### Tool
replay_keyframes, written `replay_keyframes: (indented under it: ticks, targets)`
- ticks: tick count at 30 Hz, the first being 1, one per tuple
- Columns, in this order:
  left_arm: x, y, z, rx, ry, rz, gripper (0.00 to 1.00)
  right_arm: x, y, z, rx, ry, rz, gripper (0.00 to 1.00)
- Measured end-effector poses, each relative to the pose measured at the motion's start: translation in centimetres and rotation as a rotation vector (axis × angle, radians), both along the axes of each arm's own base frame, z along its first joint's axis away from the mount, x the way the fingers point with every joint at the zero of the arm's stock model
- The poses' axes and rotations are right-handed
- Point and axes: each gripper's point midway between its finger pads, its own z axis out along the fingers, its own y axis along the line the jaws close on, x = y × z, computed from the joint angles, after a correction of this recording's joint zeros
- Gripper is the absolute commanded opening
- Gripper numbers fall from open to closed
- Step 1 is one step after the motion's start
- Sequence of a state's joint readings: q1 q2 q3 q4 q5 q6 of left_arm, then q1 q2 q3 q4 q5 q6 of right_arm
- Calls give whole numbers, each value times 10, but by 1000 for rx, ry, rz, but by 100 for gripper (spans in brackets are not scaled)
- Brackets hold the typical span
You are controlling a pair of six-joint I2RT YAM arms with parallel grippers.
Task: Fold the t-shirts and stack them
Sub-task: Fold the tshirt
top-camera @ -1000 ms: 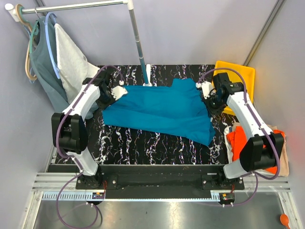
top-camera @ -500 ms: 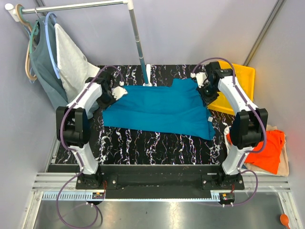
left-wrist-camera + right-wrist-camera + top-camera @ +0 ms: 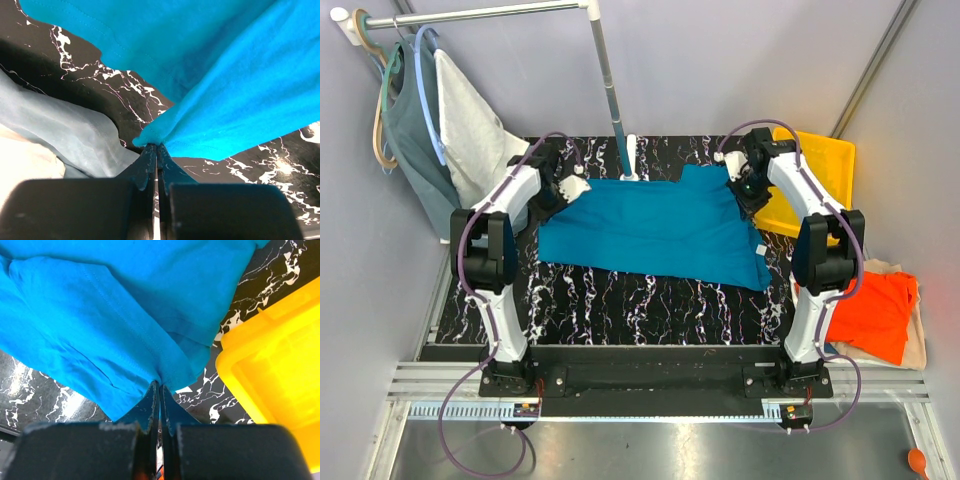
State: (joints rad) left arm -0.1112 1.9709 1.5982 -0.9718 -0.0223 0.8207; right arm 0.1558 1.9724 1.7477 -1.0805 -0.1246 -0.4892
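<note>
Teal-blue cloth, pinched at two corners.

- Left gripper: jaws pressed together on a gathered point of the teal-blue t-shirt at its far-left corner. Fabric fans out from the fingertips.
- Right gripper: jaws closed on the shirt's far-right edge, beside a stitched hem.
- Teal-blue t-shirt: lies spread on the black marbled table, across its far half. The far edge runs between the two grippers. The near hem slants, lower towards the right.
- Clearance, left: the white cloth on a hanger drapes just beside the left gripper, with the grey-green top behind it.
- Clearance, right: the rim of the yellow bin sits just beside the right gripper, with a narrow strip of table between bin and shirt edge.
- Clearance, far: the foot of the stand pole stands at the shirt's far edge, between the grippers.
- Clearance, near: bare marbled surface lies between the near hem and the arm bases.
- Orange t-shirt: lies off the table's right side, on the cream t-shirt, well apart from both grippers.
</note>
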Motion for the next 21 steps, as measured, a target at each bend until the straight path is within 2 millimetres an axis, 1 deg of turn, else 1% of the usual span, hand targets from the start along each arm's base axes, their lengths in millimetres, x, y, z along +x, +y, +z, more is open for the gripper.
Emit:
replay_keyframes:
  ticks: [6,13,19,21]
  targets:
    - [1,0,-5,1,10,7,0,8,1,-3,1,-8,0,0]
    - [3,2,-14,15,20,17,0,12,0,-8,-10,-9,-4,0]
    - [9,3,-19,24,16,31,0,15,-3,-7,-27,-21,-9,0]
    - [10,3,-19,26,13,35,0,18,-4,-6,-31,-29,-11,5]
